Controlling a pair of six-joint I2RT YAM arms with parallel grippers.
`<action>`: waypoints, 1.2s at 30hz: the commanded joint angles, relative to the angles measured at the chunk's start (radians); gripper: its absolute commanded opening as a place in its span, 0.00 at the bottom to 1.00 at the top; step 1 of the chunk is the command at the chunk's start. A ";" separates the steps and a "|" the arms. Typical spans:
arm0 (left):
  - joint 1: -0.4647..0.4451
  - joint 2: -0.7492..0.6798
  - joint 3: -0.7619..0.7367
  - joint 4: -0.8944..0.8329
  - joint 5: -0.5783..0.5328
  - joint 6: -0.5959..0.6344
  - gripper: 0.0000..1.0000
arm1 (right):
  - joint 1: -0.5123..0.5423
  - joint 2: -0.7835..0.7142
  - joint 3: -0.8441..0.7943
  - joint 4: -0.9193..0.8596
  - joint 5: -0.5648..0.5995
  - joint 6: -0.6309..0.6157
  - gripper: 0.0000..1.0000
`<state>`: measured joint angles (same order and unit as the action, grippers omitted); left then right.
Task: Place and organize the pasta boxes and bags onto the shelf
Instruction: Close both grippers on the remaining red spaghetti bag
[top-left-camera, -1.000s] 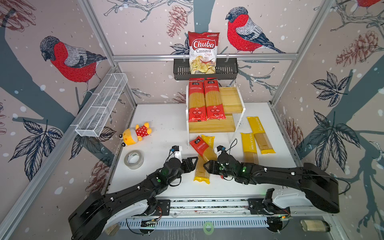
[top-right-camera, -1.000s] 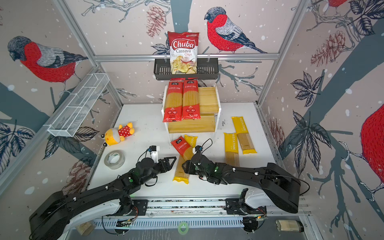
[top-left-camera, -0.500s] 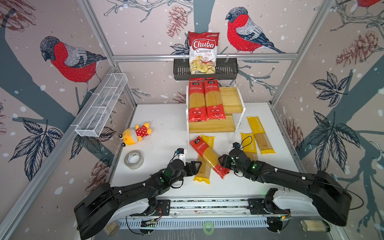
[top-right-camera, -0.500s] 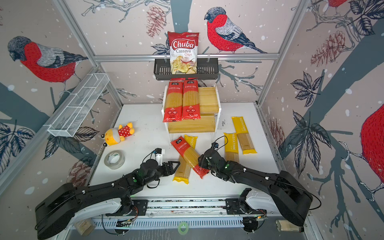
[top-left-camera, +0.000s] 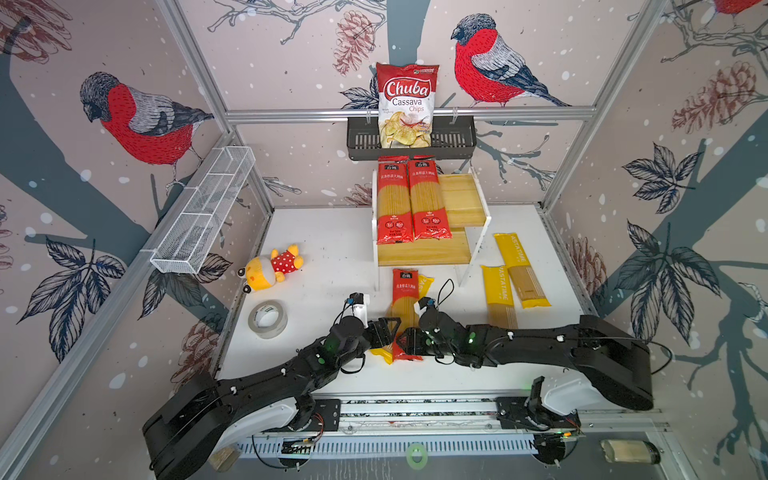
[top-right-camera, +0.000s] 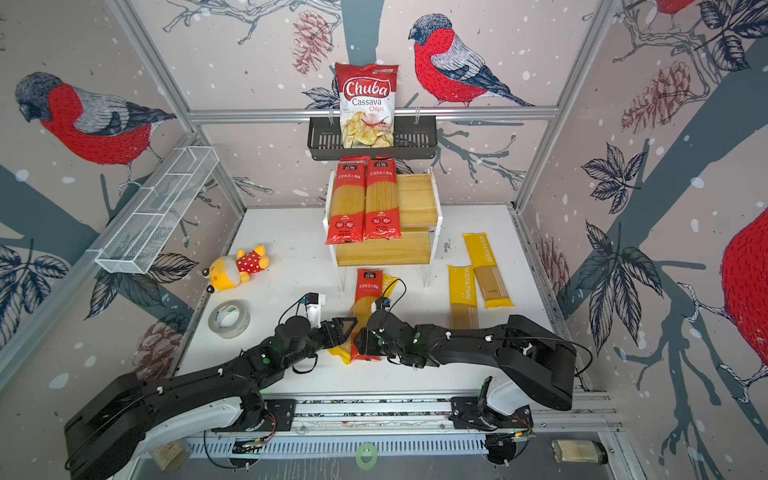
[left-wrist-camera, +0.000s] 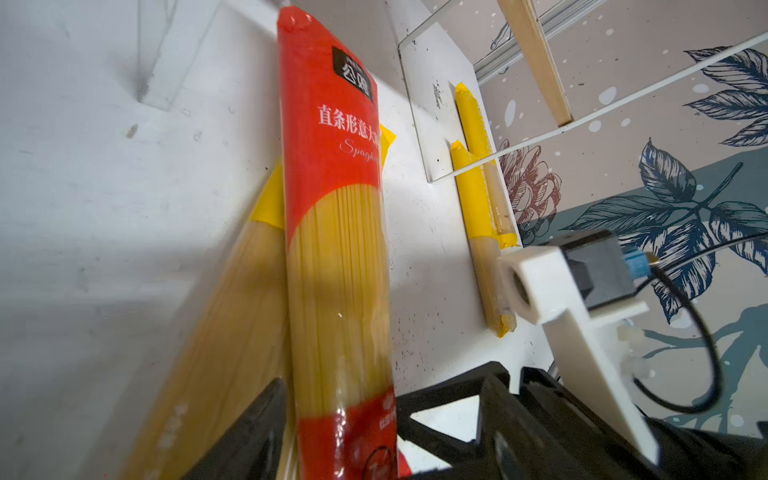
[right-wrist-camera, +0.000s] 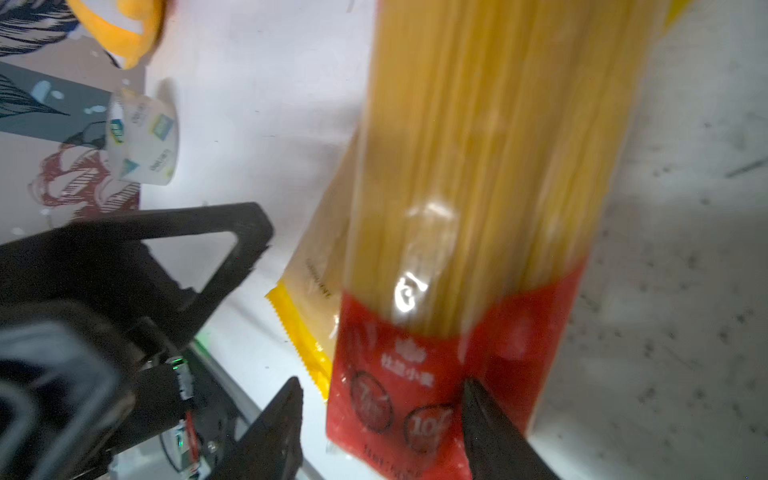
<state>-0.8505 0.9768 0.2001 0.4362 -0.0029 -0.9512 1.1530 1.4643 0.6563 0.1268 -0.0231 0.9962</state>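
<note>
Looking down on a white tabletop (top-left-camera: 332, 249). Two black robot arms reaching in from the near edge, tips almost meeting at the middle.

Left claw (top-left-camera: 387, 329): jaws apart, clamped on nothing, poised beside the near end of a long flat red spaghetti pack with a clear window and white Chinese lettering (top-left-camera: 405, 305). Right claw (top-left-camera: 409, 340): jaws apart too, set over that same end from the opposite side. In the right wrist view, one black finger (right-wrist-camera: 494, 428) crossing above the pack's red end, the other off to its side. Contact with the wrapper: impossible to tell.

Running straight away from both claws, the red pack resting on a yellow spaghetti pack (left-wrist-camera: 232, 316) lying askew beneath it.

Just beyond the pack's far end, ahead of the claws: a two-tier stepped shelf of pale wooden boards on white frames (top-left-camera: 461, 199). On its upper board, toward the left claw's side, two more red spaghetti packs (top-left-camera: 392, 203) side by side, near ends overhanging the lower board.

Outward from the right claw, well apart, flat on the table: two yellow packs printed PASTATIME (top-left-camera: 498, 291), just beside each other.

Outward from the left claw: a roll of clear tape (top-left-camera: 268, 319), then a yellow plush toy in a red dotted dress (top-left-camera: 272, 268).
</note>
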 joint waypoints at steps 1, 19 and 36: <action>0.005 -0.015 -0.007 -0.036 -0.016 0.029 0.73 | -0.024 -0.043 0.001 0.012 -0.026 -0.029 0.62; 0.034 0.192 0.016 0.131 0.096 0.057 0.54 | -0.251 -0.053 -0.218 0.369 -0.116 0.020 0.62; 0.035 0.345 0.006 0.247 0.182 -0.001 0.23 | -0.244 0.113 -0.231 0.648 -0.299 0.004 0.44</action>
<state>-0.8154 1.3186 0.2096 0.6357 0.1467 -0.9432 0.9066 1.5879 0.4347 0.6659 -0.2665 1.0157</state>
